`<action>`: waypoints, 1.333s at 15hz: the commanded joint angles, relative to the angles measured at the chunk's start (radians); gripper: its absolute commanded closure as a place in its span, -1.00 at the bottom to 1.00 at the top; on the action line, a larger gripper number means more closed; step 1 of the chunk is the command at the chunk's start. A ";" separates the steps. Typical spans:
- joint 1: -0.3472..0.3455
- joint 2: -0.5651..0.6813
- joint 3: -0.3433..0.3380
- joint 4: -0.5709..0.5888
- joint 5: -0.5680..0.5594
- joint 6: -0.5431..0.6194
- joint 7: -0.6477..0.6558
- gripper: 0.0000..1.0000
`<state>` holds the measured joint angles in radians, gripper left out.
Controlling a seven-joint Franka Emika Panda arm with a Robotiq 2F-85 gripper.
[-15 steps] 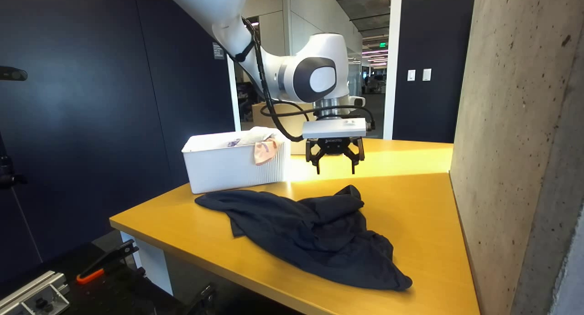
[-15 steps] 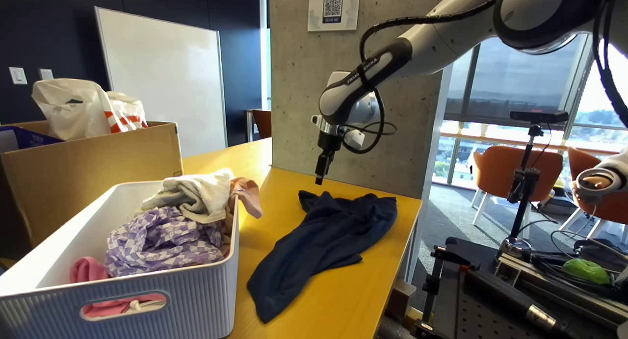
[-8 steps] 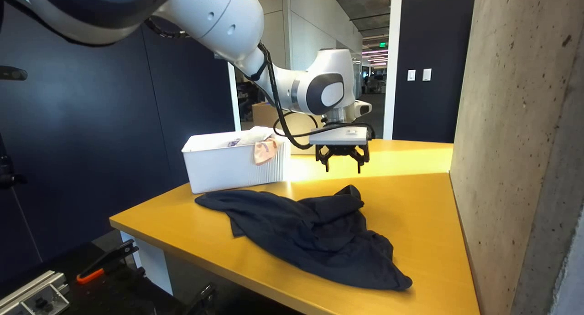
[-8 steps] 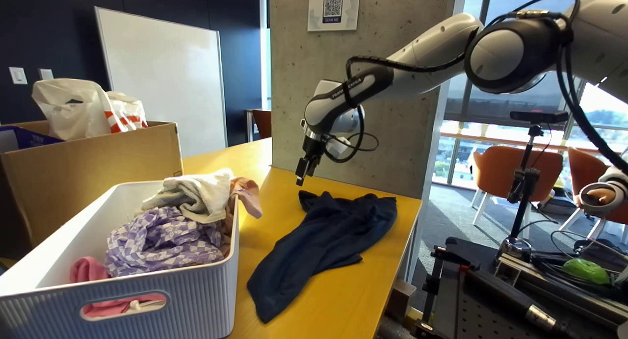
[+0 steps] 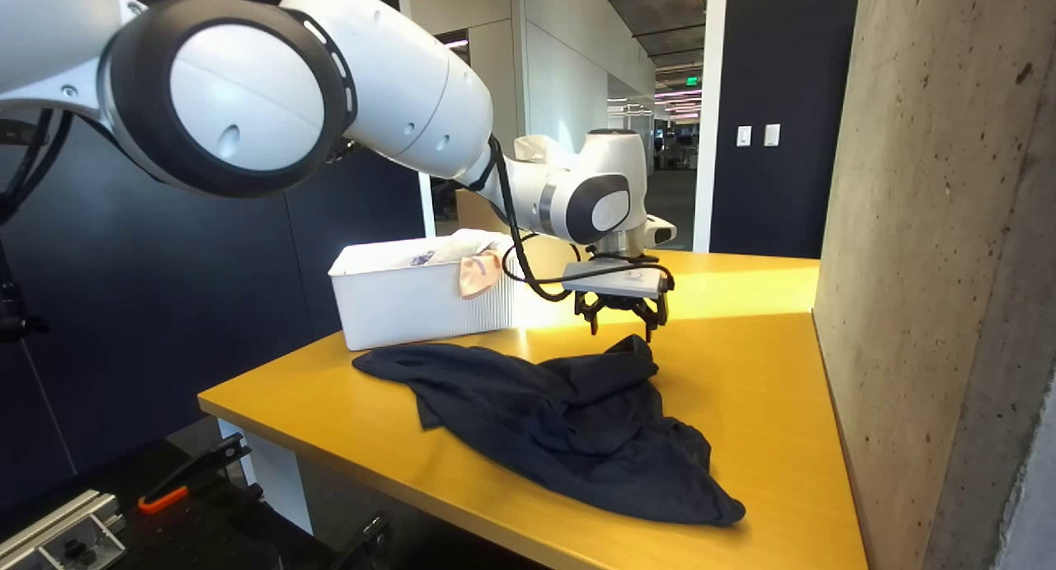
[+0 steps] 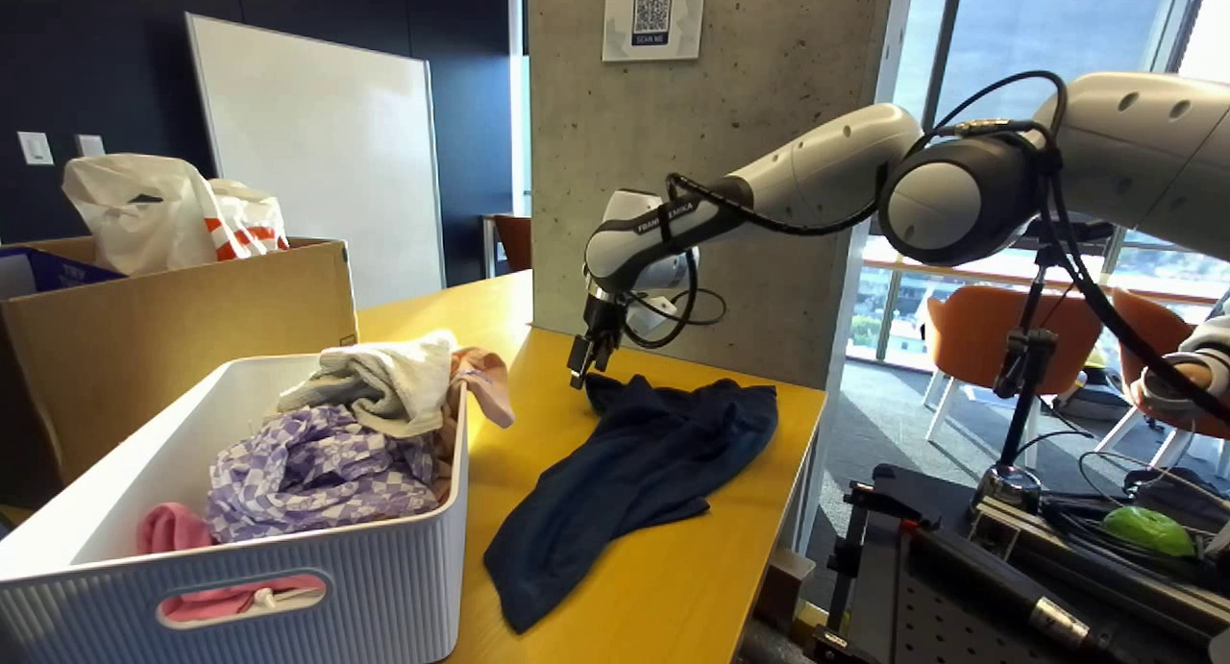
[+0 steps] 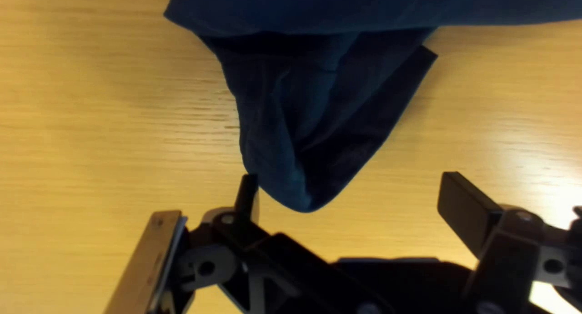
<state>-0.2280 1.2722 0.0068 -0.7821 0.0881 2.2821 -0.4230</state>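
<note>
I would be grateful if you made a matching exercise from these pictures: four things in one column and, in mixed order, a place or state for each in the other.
Things:
1. gripper
2. dark blue cloth
3. purple checked cloth
4. cardboard box

Places and states:
A. heaped inside the white bin
B. has white plastic bags showing above its rim
C. lies in loose folds on the yellow table
D. jaws apart, gripping nothing

Right pairs: 1-D, 2-C, 3-A, 4-B
</note>
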 commanded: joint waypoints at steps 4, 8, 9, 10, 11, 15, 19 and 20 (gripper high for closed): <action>-0.010 0.085 0.023 0.147 -0.012 -0.093 0.035 -0.47; -0.024 0.109 0.010 0.156 0.010 -0.120 0.030 0.16; -0.029 0.115 0.011 0.158 0.010 -0.122 0.027 0.29; -0.034 0.120 0.011 0.159 0.011 -0.122 0.026 0.46; -0.037 0.123 0.010 0.161 0.009 -0.119 0.026 0.60; -0.020 0.063 0.002 0.117 -0.004 -0.096 0.032 1.00; 0.005 -0.010 -0.008 0.095 -0.010 -0.089 0.041 0.96; 0.009 -0.032 -0.012 0.090 -0.012 -0.086 0.042 0.96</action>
<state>-0.2343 1.3124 0.0079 -0.6601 0.0881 2.1979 -0.3970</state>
